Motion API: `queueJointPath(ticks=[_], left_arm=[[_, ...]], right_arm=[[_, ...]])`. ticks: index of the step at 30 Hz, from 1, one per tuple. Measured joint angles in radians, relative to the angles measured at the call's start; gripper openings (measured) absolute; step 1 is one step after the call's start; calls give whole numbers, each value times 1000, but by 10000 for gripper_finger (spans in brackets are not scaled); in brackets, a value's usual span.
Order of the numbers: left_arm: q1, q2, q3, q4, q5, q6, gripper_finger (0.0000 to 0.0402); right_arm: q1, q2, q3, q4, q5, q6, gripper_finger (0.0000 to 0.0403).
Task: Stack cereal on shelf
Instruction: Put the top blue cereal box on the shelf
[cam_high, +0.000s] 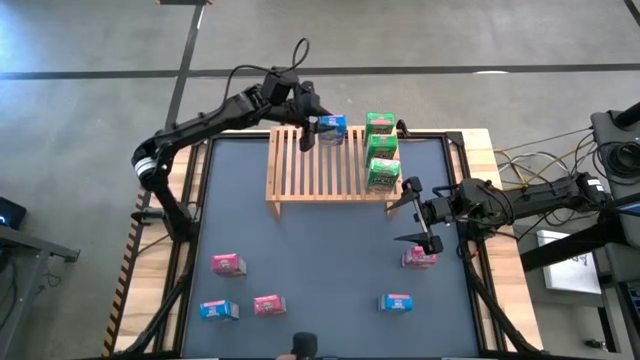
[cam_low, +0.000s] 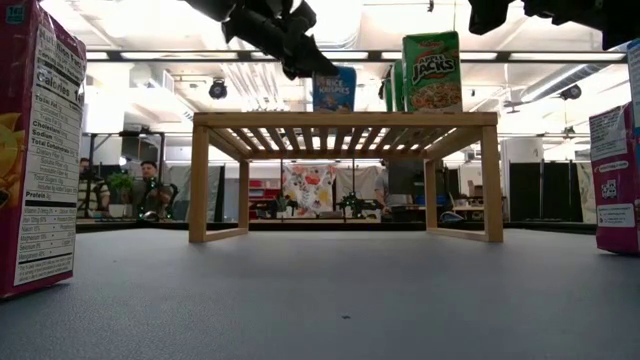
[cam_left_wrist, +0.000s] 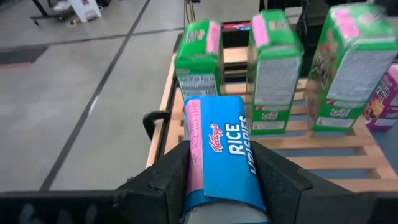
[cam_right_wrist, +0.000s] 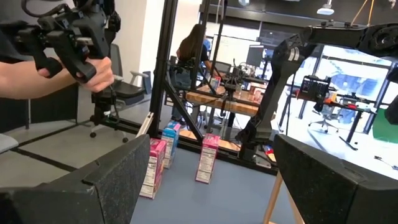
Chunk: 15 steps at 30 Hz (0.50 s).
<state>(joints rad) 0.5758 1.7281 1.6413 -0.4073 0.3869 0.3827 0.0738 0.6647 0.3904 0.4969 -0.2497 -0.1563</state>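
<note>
Pinching a blue box (cam_left_wrist: 221, 152) printed "Kellogg's RICE KRISPIES", the left gripper (cam_left_wrist: 221, 180) holds it over the far part of the shelf (cam_high: 310, 170), just beside three green boxes (cam_high: 381, 150) standing in a row; the nearest reads "Jacks". The right gripper (cam_high: 420, 215), fingers spread, hangs above a pink box (cam_high: 419, 258) on the worktop (cam_high: 310, 260).

Three green boxes (cam_high: 381, 150), three blue boxes (cam_high: 396, 302), three pink boxes (cam_high: 229, 264)
</note>
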Motion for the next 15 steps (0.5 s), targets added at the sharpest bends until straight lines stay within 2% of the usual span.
queueJointPath(ticks=[15], left_arm=[[5, 55, 2, 9, 19, -10, 142]], right_arm=[[0, 0, 0, -3, 0, -2, 329]])
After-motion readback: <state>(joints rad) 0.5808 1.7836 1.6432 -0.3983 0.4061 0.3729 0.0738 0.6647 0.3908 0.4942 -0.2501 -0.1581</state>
